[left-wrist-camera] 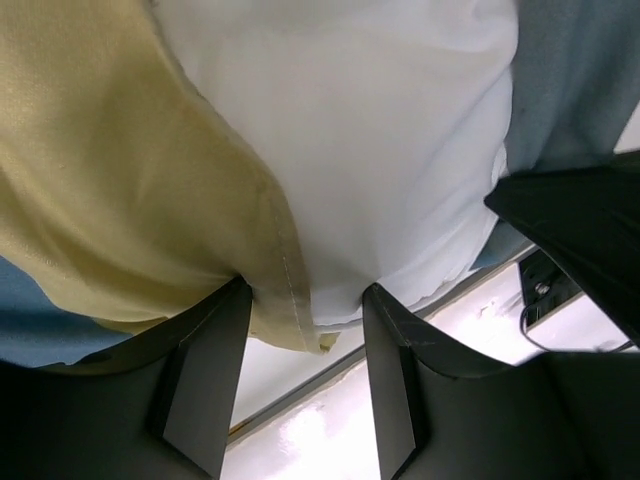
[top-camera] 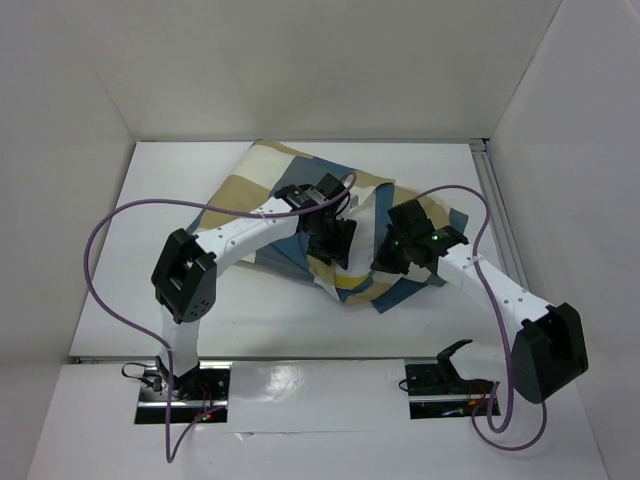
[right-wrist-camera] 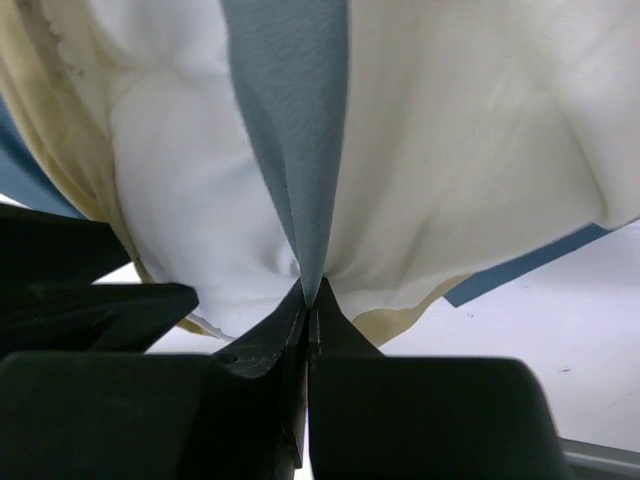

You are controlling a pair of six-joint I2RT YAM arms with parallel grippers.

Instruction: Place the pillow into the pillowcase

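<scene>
Both grippers need your attention: right gripper (right-wrist-camera: 308, 300) pinches pillowcase (right-wrist-camera: 290, 150) fabric tight, left gripper (left-wrist-camera: 300, 300), spread, straddles pillow (left-wrist-camera: 380, 150); draw the hem toward the desk's near edge evenly.

- The left gripper (left-wrist-camera: 305, 300) has its two dark fingers (left-wrist-camera: 205, 380) spread apart, with cloth bulging down into the gap between them
- The pillow (left-wrist-camera: 380, 130) fills the upper middle as a smooth white bulge; its lower edge sits between the fingers
- The pillowcase (left-wrist-camera: 120, 190) drapes at the left in a tan-yellow block with a stitched hem beside the white; blue blocks show at the far left and upper right
- The white table (left-wrist-camera: 320, 430) shows below, with a metal strip running along its edge
</scene>
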